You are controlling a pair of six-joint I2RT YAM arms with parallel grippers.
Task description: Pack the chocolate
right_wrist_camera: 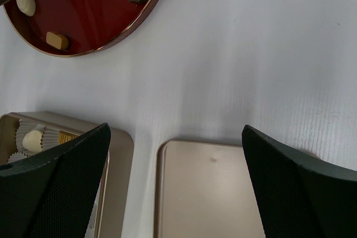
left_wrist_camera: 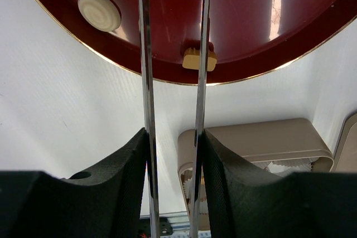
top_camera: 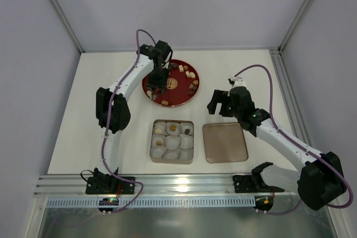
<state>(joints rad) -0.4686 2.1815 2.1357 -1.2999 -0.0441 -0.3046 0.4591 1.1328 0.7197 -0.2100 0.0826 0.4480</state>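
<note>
The work surface is a white table with a finely ribbed finish. It is enclosed by pale grey walls and has an aluminium rail along its near edge.

A red plate with a gold rim is set at the far centre. The gold emblem at its middle is too small to be read.

The chocolate is found in two places. Most pieces are scattered on the plate, and a few are seated in the far row of paper cups inside the beige tin, which lies nearer than the plate. The tin's flat lid lies just to its right, apart from it.

The left gripper is held over the left part of the plate. Its thin metal fingers are seen parallel with a narrow gap. The tips are out of the wrist view, so whether anything is clamped cannot be told. A tan piece lies on the plate beneath one finger, and a cream swirled piece lies to the side.

The right gripper is held above the far edge of the lid, its jaws spread wide with nothing between them.
</note>
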